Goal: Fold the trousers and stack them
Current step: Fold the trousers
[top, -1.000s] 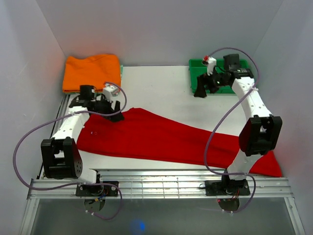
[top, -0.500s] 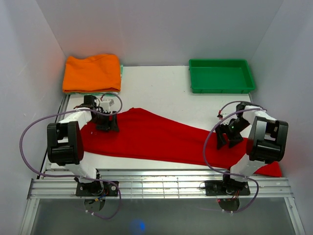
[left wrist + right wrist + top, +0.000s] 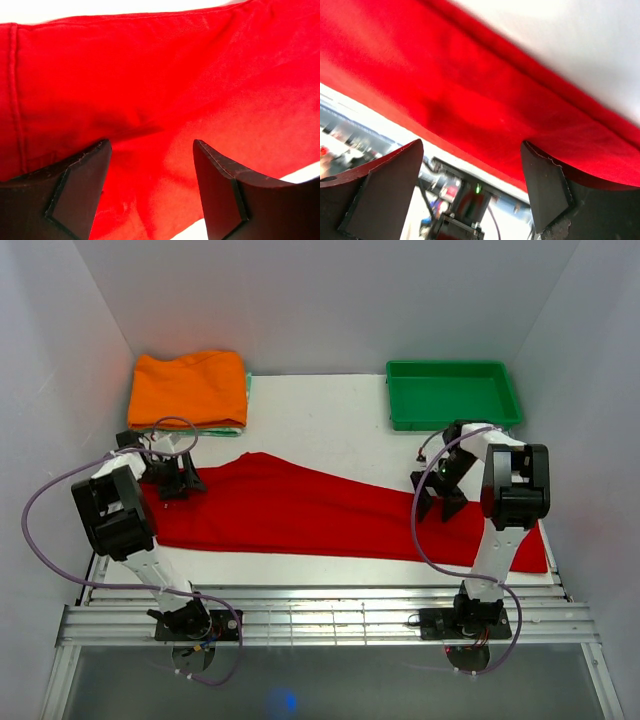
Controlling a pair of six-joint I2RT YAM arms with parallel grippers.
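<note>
Two sets of fingers hang low over one pair of bright red soft-fabric trousers (image 3: 330, 515). The trousers lie flat on the white table (image 3: 320, 410) with their long axis running crosswise. Their broad end sits just in front of the folded orange garment (image 3: 188, 388), and the narrow leg end lies well away from that garment, toward the near right corner.

The left fingers (image 3: 178, 483) are over the broad end, close in front of the orange garment. The left wrist view shows these fingers (image 3: 75, 190) spread wide, with red cloth filling the gap and a stitched seam off to one side. I cannot tell whether the tips press the fabric. The right fingers (image 3: 424, 506) stand far from the orange garment, over the leg, and a stretch of leg runs on past them. In the right wrist view those fingers (image 3: 380, 195) are also spread, pinching nothing, with the cloth's near edge running between them.

Each arm has fabric directly beneath its fingers, so a grasp likely needs only a short drop and a squeeze. The left arm is the nearer one to the broad end. The right arm is short of the hem, so a lengthwise fold may leave the leg end trailing.
</note>
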